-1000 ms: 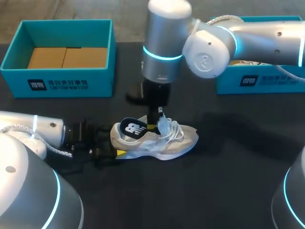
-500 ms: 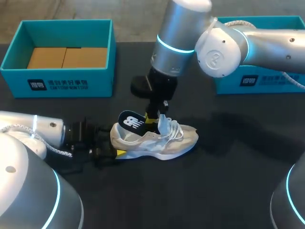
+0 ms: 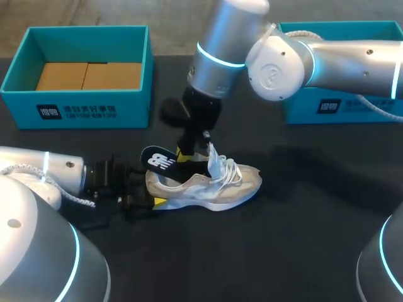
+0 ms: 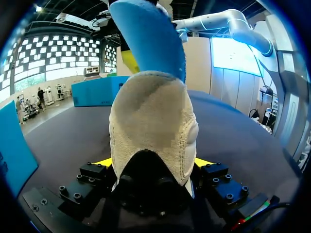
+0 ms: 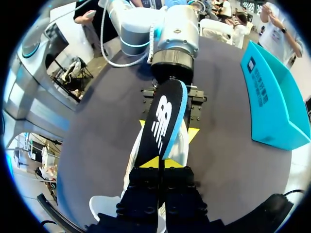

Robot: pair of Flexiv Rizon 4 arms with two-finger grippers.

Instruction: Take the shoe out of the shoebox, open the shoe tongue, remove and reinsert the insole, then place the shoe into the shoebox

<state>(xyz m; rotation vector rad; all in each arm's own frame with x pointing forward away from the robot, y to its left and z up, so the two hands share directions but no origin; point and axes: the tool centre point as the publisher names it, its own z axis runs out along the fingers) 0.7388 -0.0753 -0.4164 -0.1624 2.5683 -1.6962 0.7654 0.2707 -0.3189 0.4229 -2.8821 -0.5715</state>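
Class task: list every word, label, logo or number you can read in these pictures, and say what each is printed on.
Left box, front wall: dark label with white print, too small and blurred to read.
Right box, front wall: same kind of label, also too blurred.
Insole sticking out of the shoe: white logo, a stylised mark, no plain word.
Right arm's joint: faint mark, unreadable.

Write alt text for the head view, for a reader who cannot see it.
The right tool holds a dark insole, half out of a pale sneaker on the black table; the left tool grips the sneaker's heel. Two teal shoeboxes stand behind.
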